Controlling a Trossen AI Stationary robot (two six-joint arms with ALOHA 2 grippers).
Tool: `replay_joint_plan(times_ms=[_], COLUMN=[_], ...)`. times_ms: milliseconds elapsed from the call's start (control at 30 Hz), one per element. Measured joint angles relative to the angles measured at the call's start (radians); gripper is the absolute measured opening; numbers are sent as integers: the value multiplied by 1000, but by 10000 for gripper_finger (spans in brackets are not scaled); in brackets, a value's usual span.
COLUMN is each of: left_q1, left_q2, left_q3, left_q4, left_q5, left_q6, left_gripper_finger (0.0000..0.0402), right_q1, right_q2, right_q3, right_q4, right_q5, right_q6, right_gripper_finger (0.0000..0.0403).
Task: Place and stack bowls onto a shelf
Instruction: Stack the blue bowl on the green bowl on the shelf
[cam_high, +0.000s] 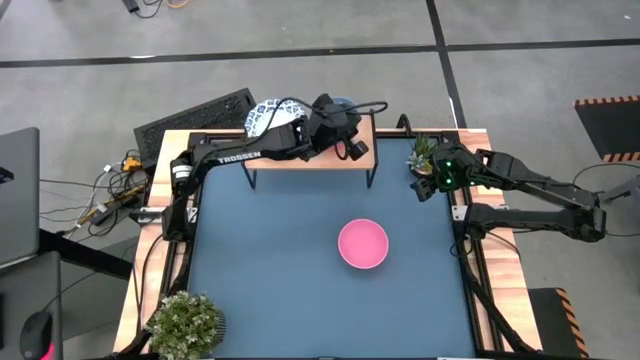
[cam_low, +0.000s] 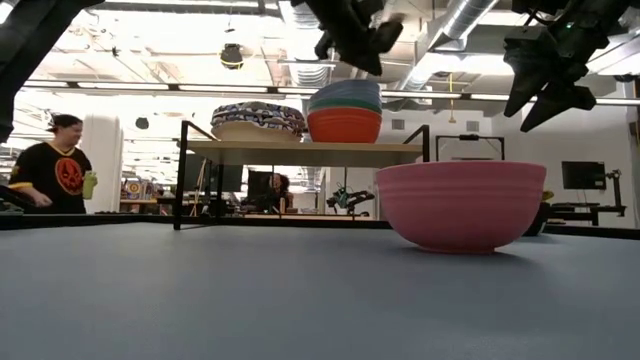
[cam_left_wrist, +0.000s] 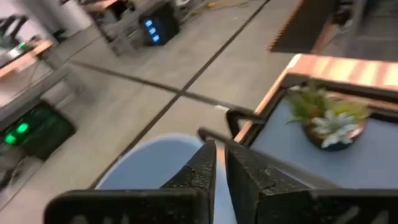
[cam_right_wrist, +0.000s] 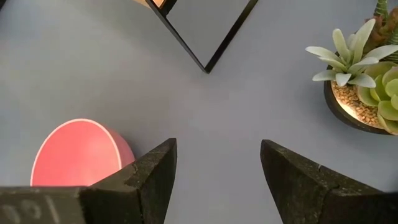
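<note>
Pink bowl, the nearest thing in the low view, sits alone on the blue surface, just toward 3 o'clock of its centre and well apart from the shelf at the 12 o'clock edge. It looks like the one bowl not yet put away, so fetching it is probably the step in hand.

On the shelf's 9 o'clock end rest the patterned bowls. Just beside them stands the stack of plain bowls: red at the bottom, green next, pale blue on top. The left hand hovers above that stack without touching it, its fingers drawn almost together on nothing.

The right hand hangs near the 2 o'clock corner beside the succulent. It is partly open and empty, with the pink bowl in its own view.

To do this well, I would:
- swing the right hand toward 8 o'clock and lower it over the bowl's near rim, one finger inside the wall and one outside
- clench firmly, since a smooth rounded wall may slip or tip
- lift above the stack's top before travelling toward 12 o'clock
- have the left arm draw off the shelf first, so the arms do not meet
- set the bowl down level and centred, as an off-centre drop could topple the stack
</note>
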Motion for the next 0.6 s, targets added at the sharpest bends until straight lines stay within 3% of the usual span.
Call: replay_joint_plan(times_ms=[367,600], left_q1=[-2,-9], left_q2=[0,0], left_q3=[-52,-52], left_q4=[-57,-79], left_q5=[-15,15], left_q6=[-93,-26], left_gripper_finger=[2,2], right_q1=[0,0], right_q2=[0,0], right_q3=[0,0], right_q4=[0,0], right_q5=[0,0], right_q6=[-23,-24], right_gripper_finger=[260,260])
